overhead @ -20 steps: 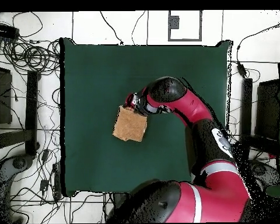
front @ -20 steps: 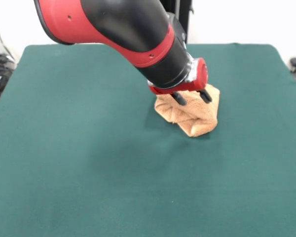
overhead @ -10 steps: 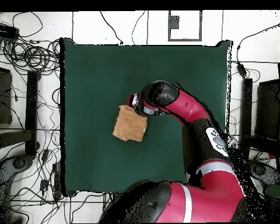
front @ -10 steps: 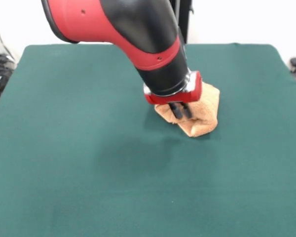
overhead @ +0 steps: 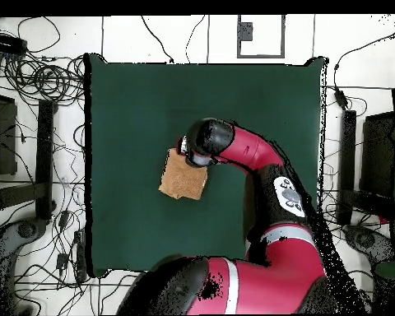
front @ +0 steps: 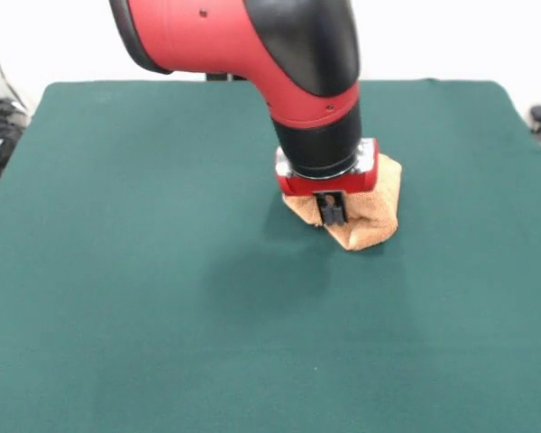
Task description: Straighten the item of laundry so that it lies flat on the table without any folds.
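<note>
1. Your towel (front: pixel 370 212) sits bunched in a folded lump on the green table (front: pixel 144 298), right of centre in the front view and toward the far half. From overhead it reads as a compact, slightly skewed square (overhead: pixel 183 175), so it has no clear long axis yet.
2. The gripper (front: pixel 332 213) stands directly on the towel's left-hand edge in the front view, pointing down at a slight tilt, with most of the cloth lying to its right.
3. Its two black fingers are drawn close together at the cloth; they look pinched on a fold of the towel.
4. You have bare table on every side, widest to the left and toward the camera, so I judge pulling that way should open the folds.
</note>
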